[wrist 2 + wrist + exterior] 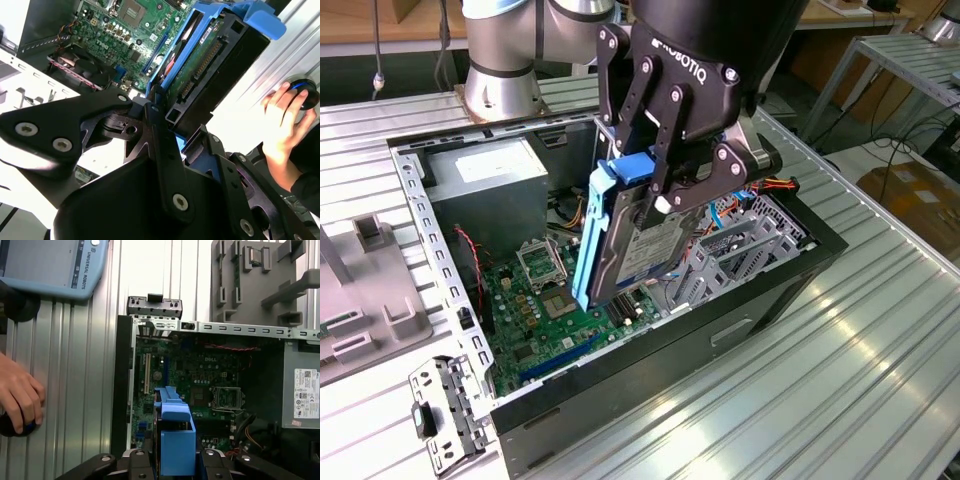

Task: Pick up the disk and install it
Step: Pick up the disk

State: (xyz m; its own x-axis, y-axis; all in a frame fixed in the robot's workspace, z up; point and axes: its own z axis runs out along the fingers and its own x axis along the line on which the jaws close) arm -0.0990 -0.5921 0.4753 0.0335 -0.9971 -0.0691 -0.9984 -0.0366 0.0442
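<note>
Hand clamped on disk; disk hangs tilted below hand, over open computer case.

In the exterior view we find the case at frame centre, on the table. The disk, on edge in the gripper, hangs over the motherboard. The power supply sits upper left inside the case, the drive cage at the disk's right. 1 bracket lies outside, lower left.
</note>
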